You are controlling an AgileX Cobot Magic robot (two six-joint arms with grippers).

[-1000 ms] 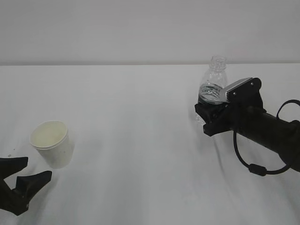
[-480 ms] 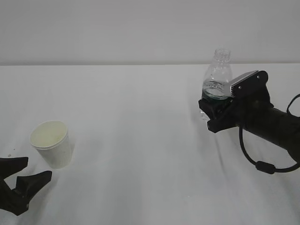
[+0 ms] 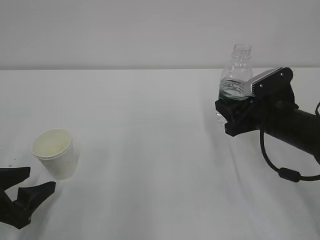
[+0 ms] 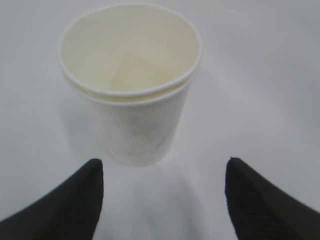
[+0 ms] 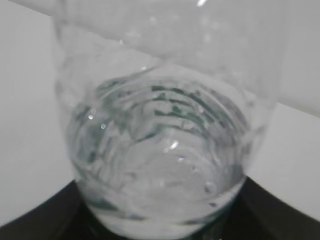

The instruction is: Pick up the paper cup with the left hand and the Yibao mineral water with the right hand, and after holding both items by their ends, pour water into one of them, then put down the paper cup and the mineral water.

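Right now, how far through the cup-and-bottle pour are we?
Early. Done: the right end effector is closed on the Yibao mineral water, upright, uncapped, water inside. In hand: the left end effector is open just short of the paper cup, which stands ungripped on the table. Left: grasp the cup, pour, set both down.

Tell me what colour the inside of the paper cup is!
Creamy white inside the paper cup, a bit yellower than its white outside. The left wrist view shows it best.

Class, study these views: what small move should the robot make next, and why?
Probably the left gripper should ease forward and close on the small white paper cup: its jaws stand open just short of it, while the right gripper already holds the clear ribbed plastic bottle.
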